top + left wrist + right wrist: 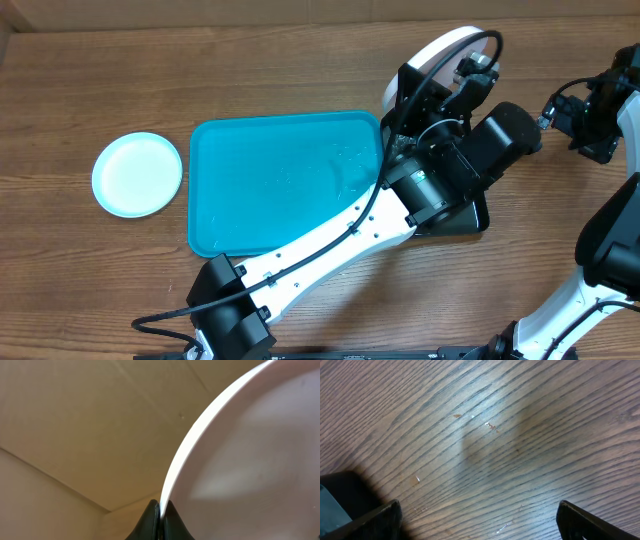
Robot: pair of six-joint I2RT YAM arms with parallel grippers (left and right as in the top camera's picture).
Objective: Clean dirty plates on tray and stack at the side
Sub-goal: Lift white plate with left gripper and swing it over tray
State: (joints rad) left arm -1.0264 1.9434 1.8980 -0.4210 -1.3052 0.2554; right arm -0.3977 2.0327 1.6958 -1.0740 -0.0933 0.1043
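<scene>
The left end effector (161, 511) is clamped shut on the rim of the white plate (250, 460), holding it tilted up on edge above the surface (300, 60), just past the far right corner of the teal tray (270, 180). The left arm reaches diagonally across the tray's near right corner. A light blue plate (137, 174) lies flat on the surface just left of the tray. A small black tray (478, 218) sits under the left arm, to the right of the teal one. The right end effector (477, 522) hangs with its fingers spread wide over bare wood dotted with small crumbs, gripping nothing.
</scene>
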